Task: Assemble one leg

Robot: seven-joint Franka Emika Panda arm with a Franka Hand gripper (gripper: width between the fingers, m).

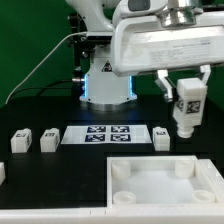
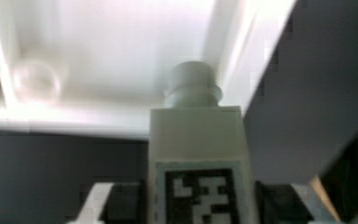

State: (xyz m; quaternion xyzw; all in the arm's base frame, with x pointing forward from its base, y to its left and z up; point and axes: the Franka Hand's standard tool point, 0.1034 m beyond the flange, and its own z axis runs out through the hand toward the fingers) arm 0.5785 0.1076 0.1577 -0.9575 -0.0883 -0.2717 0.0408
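tool (image 1: 187, 92) of the arm was clamped on the small white plastic cuboid leg (image 1: 187, 104), its two fingers pinching opposite sides so the black-and-white tag face showed to the exterior view. the leg hung upright, clear of the black worktop (image 1: 60, 172), with its round peg (image 2: 192, 86) pointing down. i judge it was held this way so the peg could go straight into a socket. in the wrist view the peg sat above the large flat white square panel (image 1: 150, 160), close to one of its edges. a round corner socket (image 2: 34, 78) lay off to one side, and i could not tell which socket the leg was meant for. every socket that showed held nothing. other small white posts (image 1: 47, 141) stood on the worktop either side of the marker board (image 1: 108, 135), apart from the panel.
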